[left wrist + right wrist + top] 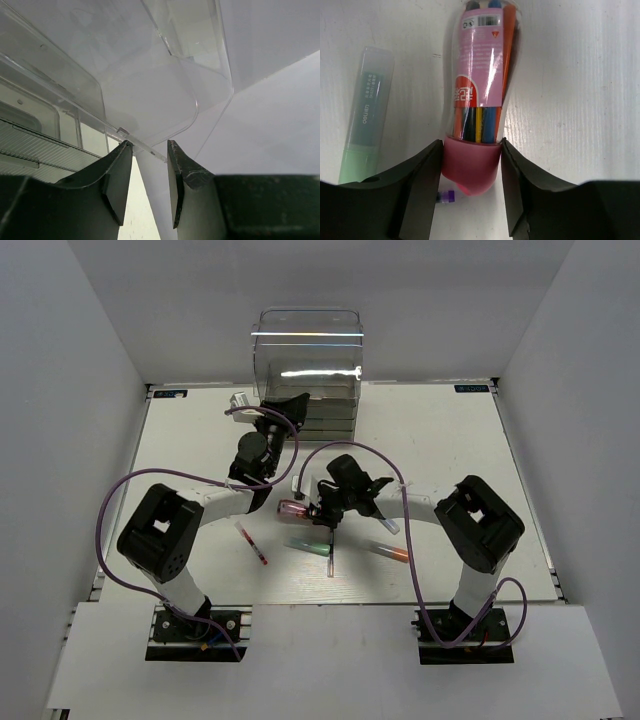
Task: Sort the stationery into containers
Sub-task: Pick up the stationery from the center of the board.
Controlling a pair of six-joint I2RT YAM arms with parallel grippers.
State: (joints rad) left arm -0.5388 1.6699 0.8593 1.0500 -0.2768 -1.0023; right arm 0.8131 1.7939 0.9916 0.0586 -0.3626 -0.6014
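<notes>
Right wrist: right pincer [471, 150] pinches pink tube [479, 75], green marker [362, 115] just beside.

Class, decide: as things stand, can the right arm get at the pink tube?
Likely yes: the right gripper straddles the pink tube at its cap, fingers against both sides, nothing in between.
</notes>
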